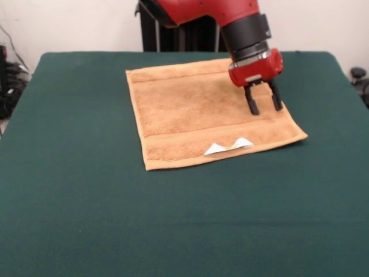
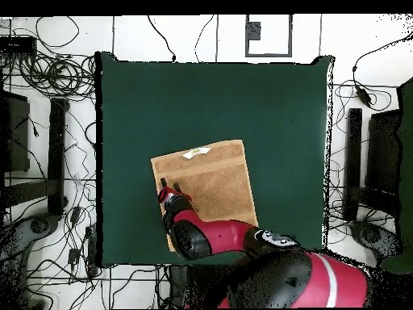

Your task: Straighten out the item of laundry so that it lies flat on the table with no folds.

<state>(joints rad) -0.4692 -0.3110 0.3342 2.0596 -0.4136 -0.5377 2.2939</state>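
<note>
Front view: tan-orange hand towel (image 1: 196,112) lies spread on the dark green table (image 1: 86,219), in the far half, slightly toward 1 o'clock of table centre. All four towel edges are visible and straight; no fold seen. Corners sit at roughly 10, 1, 4 and 7 o'clock of the towel's own middle, so the sheet is rotated a little against the table edges. The 4 o'clock corner looks slightly lifted, with a thin shadow beneath it.

Open room: broad bare cloth at 6 o'clock of the towel, a wide strip at 9 o'clock, a narrower one at 3 o'clock. The far towel edge lies near the table's far edge but not over it.

Orientation: woven bands (image 1: 230,130) run along the near and far edges. In the front view the long axis runs roughly 9 to 3, tilted slightly toward 8 and 2. White care tag (image 1: 229,147) lies on the near band, crumpled, just inside the near edge.

Gripper (image 1: 264,105): red head with two black fingers (image 1: 252,105) spread apart, pointing down over the towel's 3 o'clock side. Cannot tell whether the tips touch the terry. Nothing is between them.

Overhead view: towel (image 2: 211,182) sits at about 6 o'clock of table centre, close to the robot-side edge; arm (image 2: 210,236) covers its 6 to 7 o'clock part. Gripper (image 2: 170,190) is by the towel's 9 o'clock edge; tag (image 2: 196,152) is at 12.
</note>
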